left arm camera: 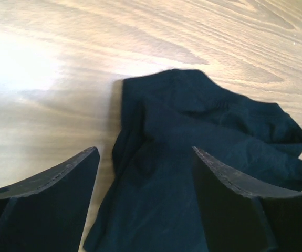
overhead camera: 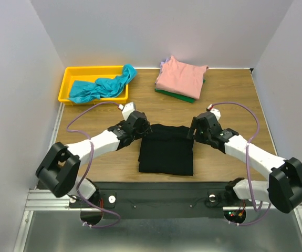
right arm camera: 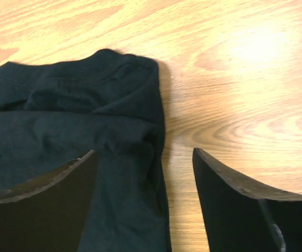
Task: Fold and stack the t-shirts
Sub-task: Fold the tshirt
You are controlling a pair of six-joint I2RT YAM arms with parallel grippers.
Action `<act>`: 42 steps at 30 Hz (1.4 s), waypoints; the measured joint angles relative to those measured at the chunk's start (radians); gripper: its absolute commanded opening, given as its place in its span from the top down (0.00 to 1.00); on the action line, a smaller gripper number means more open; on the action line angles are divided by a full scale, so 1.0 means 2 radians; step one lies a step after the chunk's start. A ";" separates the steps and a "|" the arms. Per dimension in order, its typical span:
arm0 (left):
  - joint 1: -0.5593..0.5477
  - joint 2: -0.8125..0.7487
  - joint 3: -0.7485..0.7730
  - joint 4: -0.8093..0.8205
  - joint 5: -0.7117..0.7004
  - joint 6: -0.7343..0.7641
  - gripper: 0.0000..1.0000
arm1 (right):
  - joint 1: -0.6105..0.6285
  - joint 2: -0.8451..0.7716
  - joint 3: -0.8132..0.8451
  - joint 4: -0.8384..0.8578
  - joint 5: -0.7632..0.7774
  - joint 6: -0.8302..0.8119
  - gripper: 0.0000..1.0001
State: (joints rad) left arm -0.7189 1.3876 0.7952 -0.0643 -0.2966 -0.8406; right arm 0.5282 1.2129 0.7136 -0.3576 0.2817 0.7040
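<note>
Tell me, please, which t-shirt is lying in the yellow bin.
The teal t-shirt, crumpled in the yellow bin; the black t-shirt lies on the table, and the salmon-pink t-shirt lies folded at the back.

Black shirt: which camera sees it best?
The top camera: the whole folded black shirt is in view, edges and all. Each wrist camera shows only part of it, close up.

No text, label, brand, number or sign can be read; nothing legible is seen on the black t-shirt (overhead camera: 166, 149) or elsewhere.
</note>
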 measured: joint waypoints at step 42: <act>0.062 0.015 0.040 0.038 0.037 0.014 1.00 | -0.031 0.055 0.085 0.063 -0.054 -0.027 0.97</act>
State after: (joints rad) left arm -0.5949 1.4181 0.8753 0.0120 -0.2226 -0.8135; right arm 0.4671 1.3235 0.8837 -0.2314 0.1745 0.6510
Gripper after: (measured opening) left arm 0.041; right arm 0.035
